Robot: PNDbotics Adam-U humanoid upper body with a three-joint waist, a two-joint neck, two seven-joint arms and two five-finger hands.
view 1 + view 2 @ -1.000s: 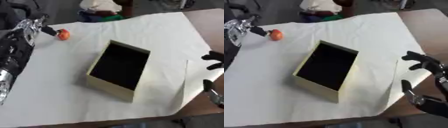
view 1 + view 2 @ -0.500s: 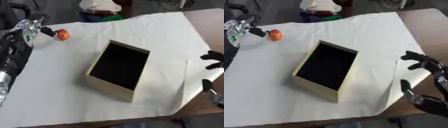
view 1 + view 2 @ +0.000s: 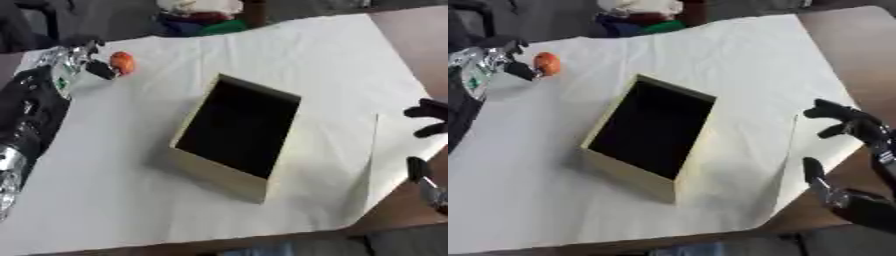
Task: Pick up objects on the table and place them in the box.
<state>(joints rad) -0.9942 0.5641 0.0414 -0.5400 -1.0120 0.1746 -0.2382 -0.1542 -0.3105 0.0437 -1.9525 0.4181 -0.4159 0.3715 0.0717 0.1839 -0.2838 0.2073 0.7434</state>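
Up in the upper left, the left hand [image 3: 77,65] is open right beside the orange ball [image 3: 122,62], not gripping it; it could roll away before reaching the box [image 3: 236,135]. Right hand [image 3: 852,131] is idling open, lower right.

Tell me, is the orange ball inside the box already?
No, the orange ball sits on the white cloth by the left robot hand, well away from the box.

Orange ball [image 3: 122,62] far-left — open tan box [image 3: 238,134] mid-table.
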